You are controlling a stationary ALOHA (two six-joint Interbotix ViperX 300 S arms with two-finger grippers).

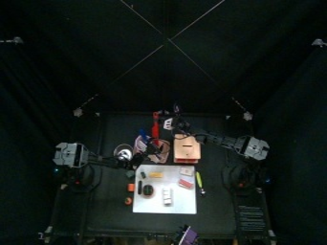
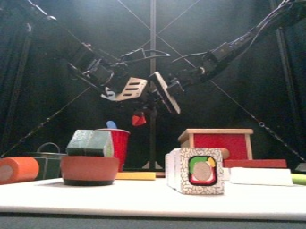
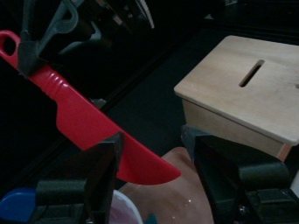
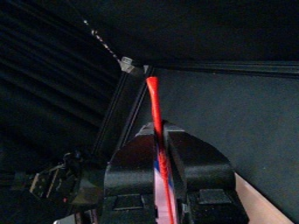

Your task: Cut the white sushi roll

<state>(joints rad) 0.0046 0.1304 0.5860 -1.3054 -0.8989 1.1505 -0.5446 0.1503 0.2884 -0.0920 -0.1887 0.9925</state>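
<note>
right now my right pincer (image 4: pixel 167 179) grips the red knife (image 3: pixel 87 114) up high; the white sushi roll (image 1: pixel 166 196) lies below on the white board (image 1: pixel 160 174), nearer the front, while my left pincer (image 3: pixel 152 171) gapes empty.

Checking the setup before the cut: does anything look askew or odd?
Only that the red knife is up in the air, held by the right hand with the open left hand beside its blade, well above the white board.
</note>
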